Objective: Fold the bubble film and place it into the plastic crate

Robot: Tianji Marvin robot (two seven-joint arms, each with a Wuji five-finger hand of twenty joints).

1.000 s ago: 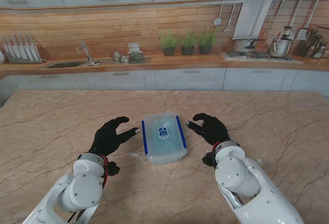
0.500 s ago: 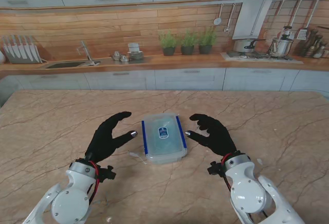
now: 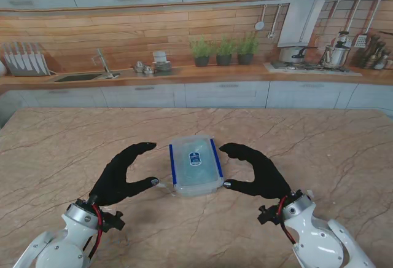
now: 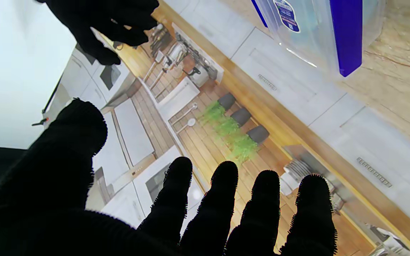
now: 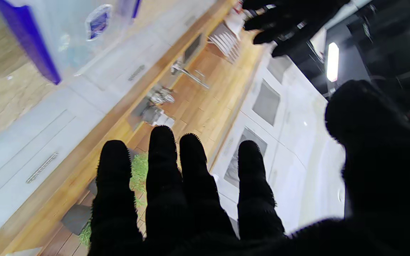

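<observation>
Across the last second both arms have drawn back toward the bottom of the stand's frame, so the table point(image 3: 73, 139) shows more bare marble around the plastic crate point(image 3: 194, 165), which sits lidded at centre frame. The left hand point(image 3: 120, 173) and right hand point(image 3: 258, 169), either side of it in the lower middle, are empty with fingers spread apart. A bit of clear film can be made out, sticking out at the crate's left edge.
</observation>
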